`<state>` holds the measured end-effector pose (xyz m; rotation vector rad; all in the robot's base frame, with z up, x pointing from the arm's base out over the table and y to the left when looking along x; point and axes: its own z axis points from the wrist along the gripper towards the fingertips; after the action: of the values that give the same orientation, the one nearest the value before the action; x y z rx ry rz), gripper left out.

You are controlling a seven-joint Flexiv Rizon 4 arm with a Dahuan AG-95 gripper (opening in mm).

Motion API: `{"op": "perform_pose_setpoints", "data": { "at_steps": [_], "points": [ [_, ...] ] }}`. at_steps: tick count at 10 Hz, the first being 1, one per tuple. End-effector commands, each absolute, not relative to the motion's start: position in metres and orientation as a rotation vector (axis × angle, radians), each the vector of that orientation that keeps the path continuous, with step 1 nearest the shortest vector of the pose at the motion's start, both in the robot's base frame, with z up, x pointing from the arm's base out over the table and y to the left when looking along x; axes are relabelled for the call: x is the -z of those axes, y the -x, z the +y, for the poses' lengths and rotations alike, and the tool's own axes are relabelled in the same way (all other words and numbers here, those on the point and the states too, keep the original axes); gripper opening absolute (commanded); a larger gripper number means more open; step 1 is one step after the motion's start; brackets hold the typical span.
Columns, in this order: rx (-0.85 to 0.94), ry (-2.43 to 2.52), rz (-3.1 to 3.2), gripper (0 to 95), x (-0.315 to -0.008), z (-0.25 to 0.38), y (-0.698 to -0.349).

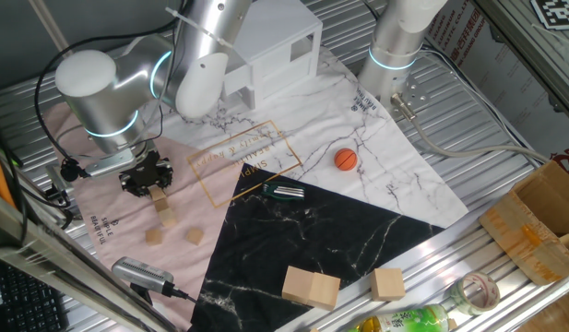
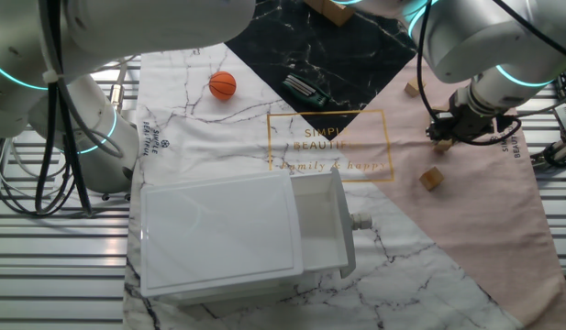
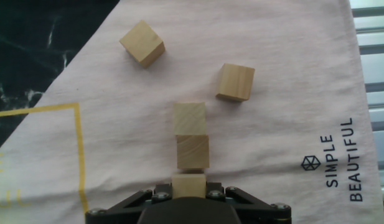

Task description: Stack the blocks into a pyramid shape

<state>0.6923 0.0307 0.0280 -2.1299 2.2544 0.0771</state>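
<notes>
In the hand view, my gripper is shut on a small tan cube at the bottom edge. Two more cubes lie in a line just ahead of it on the pink cloth. Two loose cubes lie farther off, one at the upper left and one to the right. In one fixed view, the gripper hangs low over the pink cloth, with loose cubes nearby. In the other fixed view, the gripper is at the right, between two cubes. A sixth cube is not visible.
An orange ball and a dark metal object lie mid-table. A white drawer box stands at the back. Three large pale wooden blocks sit at the front. A grey tool lies near the cloth's edge.
</notes>
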Motion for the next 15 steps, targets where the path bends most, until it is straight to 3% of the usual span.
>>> {"op": "perform_pose_setpoints", "data": {
  "at_steps": [1,15],
  "points": [
    [-0.076,2.13,2.256,0.0,-0.028,0.0309,-0.6923],
    [-0.064,2.134,2.26,0.0,-0.0258,0.0335,-0.6952]
  ]
}}
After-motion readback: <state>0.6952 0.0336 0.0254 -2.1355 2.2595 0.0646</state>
